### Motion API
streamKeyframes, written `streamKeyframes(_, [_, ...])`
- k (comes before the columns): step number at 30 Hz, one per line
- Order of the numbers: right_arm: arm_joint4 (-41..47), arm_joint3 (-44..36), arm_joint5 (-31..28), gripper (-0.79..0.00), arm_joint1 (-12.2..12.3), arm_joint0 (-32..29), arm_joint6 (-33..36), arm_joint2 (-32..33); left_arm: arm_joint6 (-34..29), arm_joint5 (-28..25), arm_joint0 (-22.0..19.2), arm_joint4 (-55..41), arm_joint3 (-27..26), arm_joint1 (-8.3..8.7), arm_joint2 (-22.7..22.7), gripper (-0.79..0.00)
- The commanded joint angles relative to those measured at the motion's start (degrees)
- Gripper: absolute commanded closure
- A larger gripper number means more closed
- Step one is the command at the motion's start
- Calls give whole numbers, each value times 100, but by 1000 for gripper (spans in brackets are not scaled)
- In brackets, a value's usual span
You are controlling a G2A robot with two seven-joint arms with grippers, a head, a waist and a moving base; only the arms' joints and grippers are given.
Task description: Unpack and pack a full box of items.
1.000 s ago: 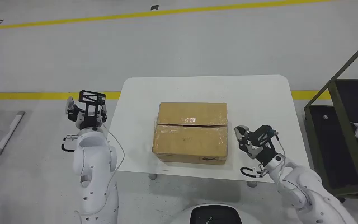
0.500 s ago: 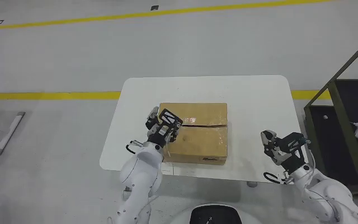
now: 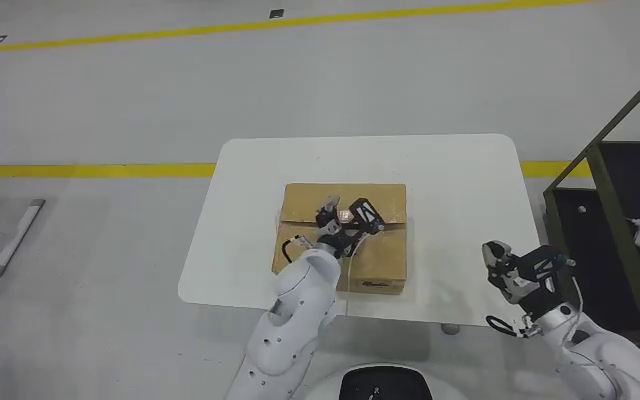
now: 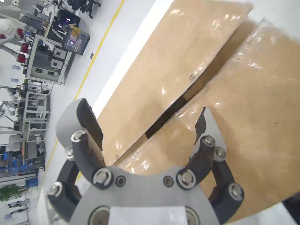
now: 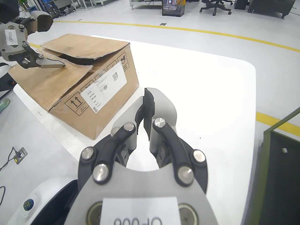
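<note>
Box (image 3: 385,262) is set at about the middle of the tabletop (image 3: 460,190), well in from every edge but the near one, which it sits close to. It is made of brown card, and its two top flaps are folded down but not sealed. A dark gap is left along the seam, and the far flap (image 4: 178,47) is lifted a little. Glossy tape (image 4: 182,12) is stuck over the flaps, whose edges are ragged. A white label (image 5: 104,85) is carried on the side turned to the right edge.

The left claw (image 3: 349,213) is held released over the seam, one finger above the far flap and the other at the edge of the near flap (image 4: 257,94); nothing is gripped. The right claw (image 5: 145,108) is clenched on nothing by the near right corner, well apart from the box.

Since the box is not braced, it could be dragged or tipped when a flap is pulled. The ragged card could also be torn, or the near flap pushed onto the contents, by a finger driven in too steeply.
</note>
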Motion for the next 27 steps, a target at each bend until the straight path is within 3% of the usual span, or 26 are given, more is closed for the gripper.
streamKeyframes(1, [11,-7,11,0,0,-16,-3,17,-151,-73,-111,28,59,-13,34,-785])
streamKeyframes(9, [33,-13,6,0,-7,-86,-28,4,-227,47,-416,605,384,-42,152,-785])
streamKeyframes(17, [40,-49,16,0,-13,-93,-26,-24,117,226,-513,1425,607,-51,388,-785])
streamKeyframes(19, [39,-52,20,0,-14,-95,-26,-25,224,308,-492,1530,598,-54,414,-299])
streamKeyframes(20, [41,-50,28,0,-15,-97,-28,-25,268,366,-479,1586,582,-55,421,0])
streamKeyframes(27, [39,-50,59,0,-21,-100,-28,-46,624,425,-299,1917,369,-55,544,0])
